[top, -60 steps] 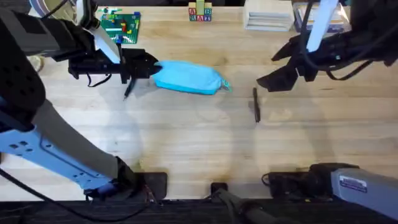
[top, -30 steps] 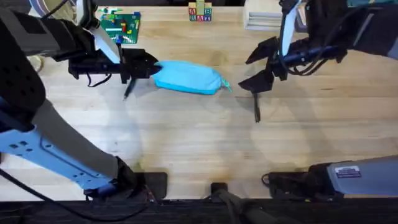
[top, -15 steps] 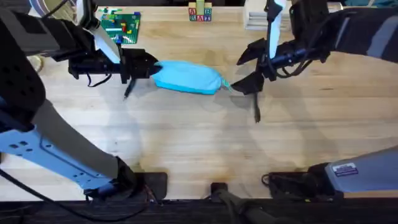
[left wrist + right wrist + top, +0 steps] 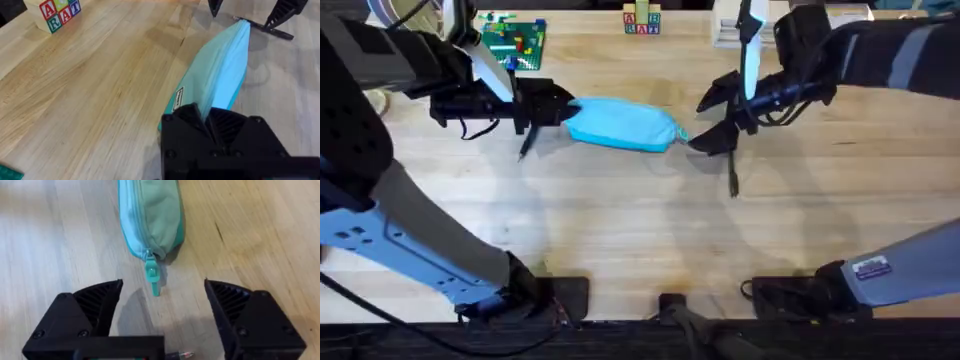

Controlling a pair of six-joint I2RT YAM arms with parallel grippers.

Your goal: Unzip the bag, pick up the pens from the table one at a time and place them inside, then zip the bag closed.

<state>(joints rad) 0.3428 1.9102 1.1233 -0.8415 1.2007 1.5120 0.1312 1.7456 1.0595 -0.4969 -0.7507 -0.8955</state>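
The light blue bag [image 4: 620, 124] lies on the table [image 4: 620, 230], its zipper closed. My left gripper [image 4: 558, 106] is shut on the bag's left end, and the left wrist view shows the fabric [image 4: 220, 65] pinched between its fingers. My right gripper [image 4: 704, 122] is open just off the bag's right end. In the right wrist view the green pull tab [image 4: 152, 277] sits between its spread fingers [image 4: 95, 302], untouched. One pen [image 4: 732, 172] lies below the right gripper. A second pen [image 4: 525, 143] lies under the left gripper.
A green Lego baseplate [image 4: 513, 42] sits at the back left. Letter blocks [image 4: 641, 20] and a white box [image 4: 750, 25] stand along the far edge. The near half of the table is bare wood.
My right gripper has swung left and down from the far right to the bag's zipper end, staying open. The left gripper, the bag and the pens have not moved.
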